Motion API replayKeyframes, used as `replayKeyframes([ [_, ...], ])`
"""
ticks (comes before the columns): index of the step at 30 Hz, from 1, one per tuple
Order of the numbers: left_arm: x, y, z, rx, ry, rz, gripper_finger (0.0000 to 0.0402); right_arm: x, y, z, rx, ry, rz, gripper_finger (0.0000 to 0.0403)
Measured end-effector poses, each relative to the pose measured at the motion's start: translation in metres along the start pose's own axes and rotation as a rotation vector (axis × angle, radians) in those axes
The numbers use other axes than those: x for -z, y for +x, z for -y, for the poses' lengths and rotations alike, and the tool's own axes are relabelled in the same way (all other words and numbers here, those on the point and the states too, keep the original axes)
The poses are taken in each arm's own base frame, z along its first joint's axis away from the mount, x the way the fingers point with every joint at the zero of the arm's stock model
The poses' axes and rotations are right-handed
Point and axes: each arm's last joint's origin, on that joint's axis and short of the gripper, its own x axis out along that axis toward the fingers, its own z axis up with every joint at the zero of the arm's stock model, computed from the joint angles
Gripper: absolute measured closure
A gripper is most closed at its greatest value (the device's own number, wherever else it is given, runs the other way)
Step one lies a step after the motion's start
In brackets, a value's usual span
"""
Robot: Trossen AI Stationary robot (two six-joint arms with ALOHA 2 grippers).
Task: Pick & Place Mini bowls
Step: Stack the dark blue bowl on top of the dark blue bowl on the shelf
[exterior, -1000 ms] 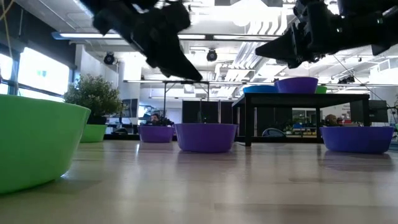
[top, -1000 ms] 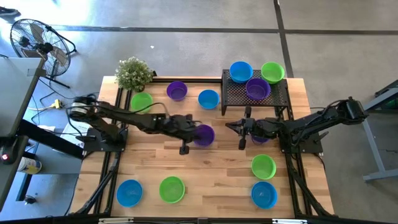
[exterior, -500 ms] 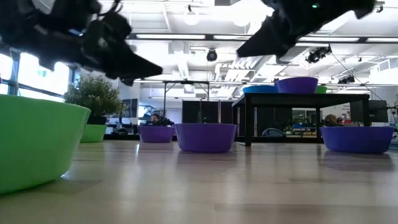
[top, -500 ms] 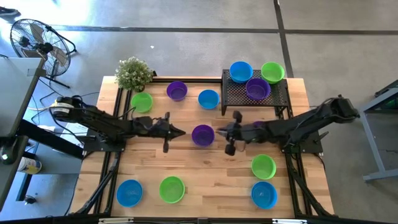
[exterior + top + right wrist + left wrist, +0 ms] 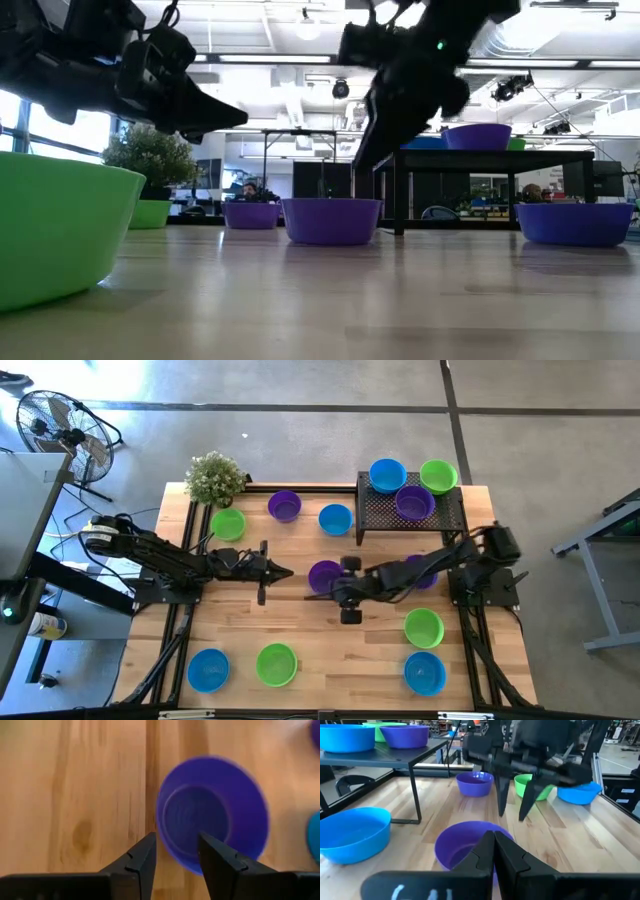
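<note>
the right end effector (image 5: 333, 588) is hovering with fingers apart over the purple bowl (image 5: 324, 575) sitting mid-table (image 5: 330, 650). the left end effector (image 5: 287, 572), closed and empty, is waiting just left of it.

mini bowls (image 5: 325, 574) (blue/green/purple) upright, scattered on table, 3 on stand.

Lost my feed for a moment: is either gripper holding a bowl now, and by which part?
Neither. The right gripper is open above the middle purple bowl, not touching it; the left gripper is shut, empty.

centre bowl (image 5: 324, 574) between both tools | three bowls on stand (image 5: 412, 515) | plant (image 5: 214, 477) at table's far-left corner
</note>
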Motion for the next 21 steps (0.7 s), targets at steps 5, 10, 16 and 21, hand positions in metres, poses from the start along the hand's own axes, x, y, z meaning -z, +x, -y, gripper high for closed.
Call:
replayKeyframes([
  [5,0.000,0.000,0.000,0.000,0.002,0.000,0.0399,-0.003,0.022,-0.006,0.008,-0.089,-0.093,0.0272],
  [10,0.001,0.000,0.000,0.000,0.003,-0.005,0.0399,-0.001,0.039,-0.006,0.012,-0.142,-0.129,0.0280],
  [16,0.000,0.000,0.000,0.000,0.002,-0.005,0.0399,-0.001,0.045,-0.002,-0.007,-0.145,-0.132,0.0336],
  [21,0.000,0.000,0.000,0.000,0.002,-0.005,0.0399,-0.001,0.045,-0.002,-0.075,-0.147,-0.127,0.0396],
])
